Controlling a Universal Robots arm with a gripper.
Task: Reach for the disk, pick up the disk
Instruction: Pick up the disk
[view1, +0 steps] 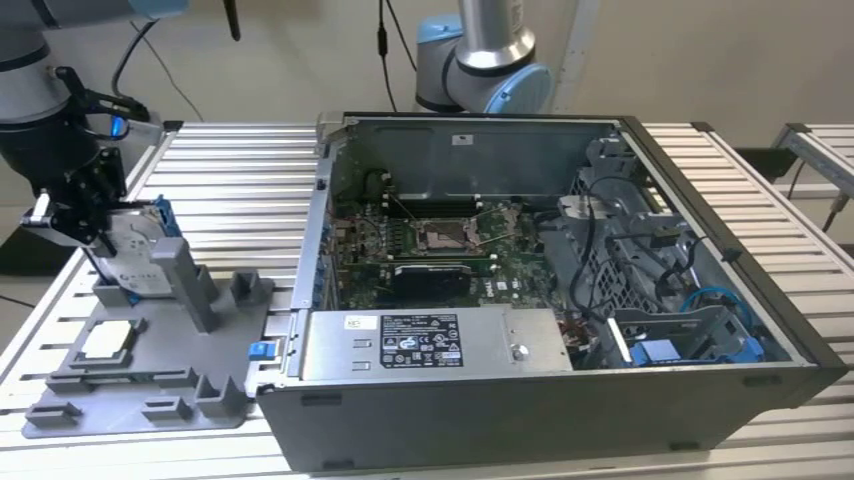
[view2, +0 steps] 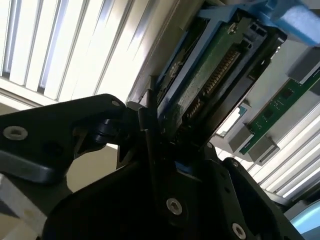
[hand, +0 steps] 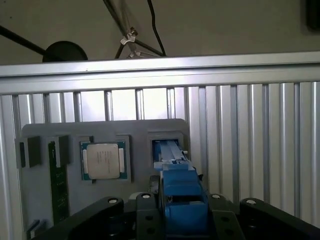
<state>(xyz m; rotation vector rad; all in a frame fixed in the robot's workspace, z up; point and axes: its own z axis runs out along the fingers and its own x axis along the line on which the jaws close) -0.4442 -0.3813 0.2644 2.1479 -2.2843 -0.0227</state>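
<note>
disk (view1: 134, 245): upright in the grey fixture (view1: 160, 400), at the exterior view's left.
gripper (view1: 96, 232): fingers closed against the disk's two faces.
risk: a tilted pull could jam its blue frame in the slot, or the disk could slip.

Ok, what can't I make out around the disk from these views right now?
Exterior view: the gripper covers one side of the disk, and a post of the grey fixture hides its lower corner.
First wrist view: the disk is edge-on, so its label face cannot be seen.
Second wrist view: the gripper's black body hides the disk's near end.
</note>
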